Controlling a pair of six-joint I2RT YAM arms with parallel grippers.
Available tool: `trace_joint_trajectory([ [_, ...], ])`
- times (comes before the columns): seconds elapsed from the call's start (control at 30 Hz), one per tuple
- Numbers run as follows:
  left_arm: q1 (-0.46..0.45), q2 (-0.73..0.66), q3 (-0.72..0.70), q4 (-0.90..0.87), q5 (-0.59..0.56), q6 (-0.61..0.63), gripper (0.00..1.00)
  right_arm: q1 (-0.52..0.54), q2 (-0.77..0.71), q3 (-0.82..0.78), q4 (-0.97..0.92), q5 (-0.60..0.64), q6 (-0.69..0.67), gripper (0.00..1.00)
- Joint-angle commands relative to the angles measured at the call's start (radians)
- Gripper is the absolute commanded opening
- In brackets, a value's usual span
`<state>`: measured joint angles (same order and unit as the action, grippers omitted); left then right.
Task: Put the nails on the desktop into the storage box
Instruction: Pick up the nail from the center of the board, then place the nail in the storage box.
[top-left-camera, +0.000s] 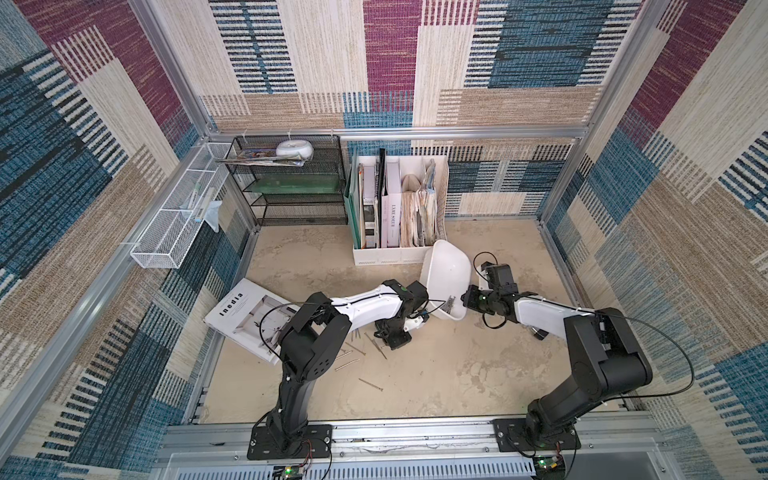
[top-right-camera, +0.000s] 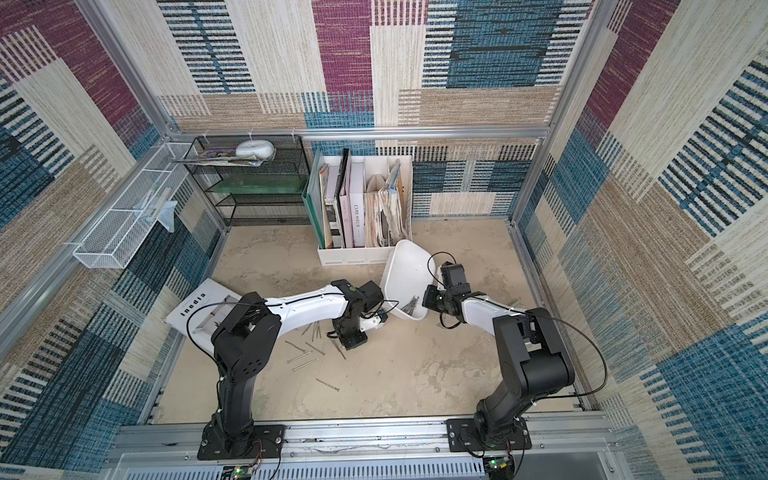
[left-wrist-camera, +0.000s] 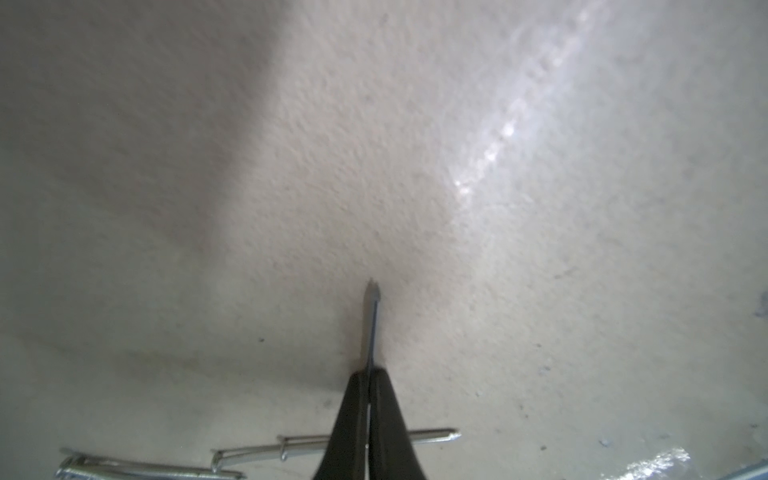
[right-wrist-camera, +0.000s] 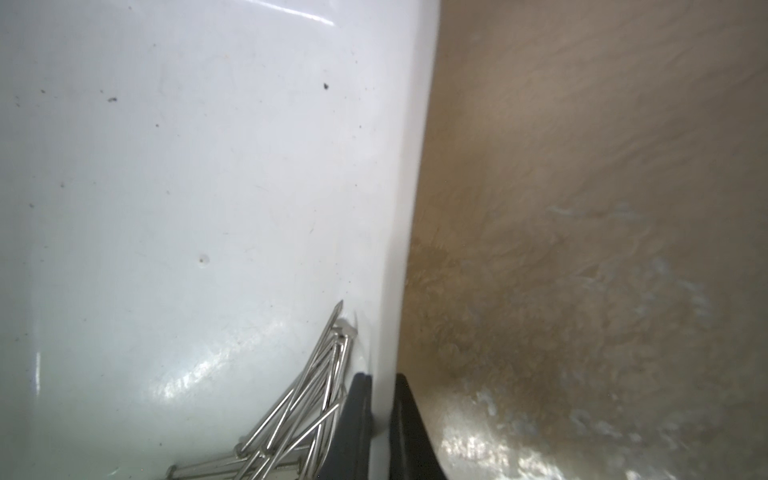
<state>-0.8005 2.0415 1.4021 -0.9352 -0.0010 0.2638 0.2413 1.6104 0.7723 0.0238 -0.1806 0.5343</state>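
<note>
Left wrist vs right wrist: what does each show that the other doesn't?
Only left wrist: the left gripper shut on one nail, with loose nails lying on the desktop beside it. Only right wrist: the right gripper clamped on the wall of the white box, with a pile of nails inside it. Both: the beige desktop and nails.

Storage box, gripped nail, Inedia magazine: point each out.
storage box (top-left-camera: 446, 272): in a top view, bare inner floor
gripped nail (left-wrist-camera: 368, 324): left wrist view, mid-shaft
Inedia magazine (top-left-camera: 241, 316): in a top view, front cover
</note>
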Motion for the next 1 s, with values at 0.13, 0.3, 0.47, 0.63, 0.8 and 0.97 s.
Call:
trace_joint_trajectory([
  [0.13, -0.006, 0.035, -0.011, -0.007, 0.040, -0.053, 0.00, 0.001, -0.001, 0.002, -0.153, 0.056, -0.043, 0.00],
  [0.3, -0.006, -0.025, 0.001, -0.017, 0.076, -0.139, 0.00, 0.002, -0.015, -0.002, -0.151, 0.051, -0.030, 0.00],
  [0.47, -0.006, -0.153, -0.004, -0.031, 0.091, -0.238, 0.00, 0.006, -0.045, -0.015, -0.130, 0.058, -0.018, 0.00],
  [0.63, -0.006, -0.289, 0.001, -0.037, 0.132, -0.314, 0.00, 0.019, -0.053, -0.028, -0.083, 0.075, -0.009, 0.00],
  [0.8, -0.006, -0.396, 0.049, -0.072, 0.172, -0.376, 0.00, 0.040, -0.077, -0.067, 0.000, 0.103, 0.011, 0.00],
  [0.97, -0.019, -0.433, 0.193, -0.074, 0.245, -0.482, 0.00, 0.068, -0.072, -0.069, 0.038, 0.129, 0.009, 0.00],
])
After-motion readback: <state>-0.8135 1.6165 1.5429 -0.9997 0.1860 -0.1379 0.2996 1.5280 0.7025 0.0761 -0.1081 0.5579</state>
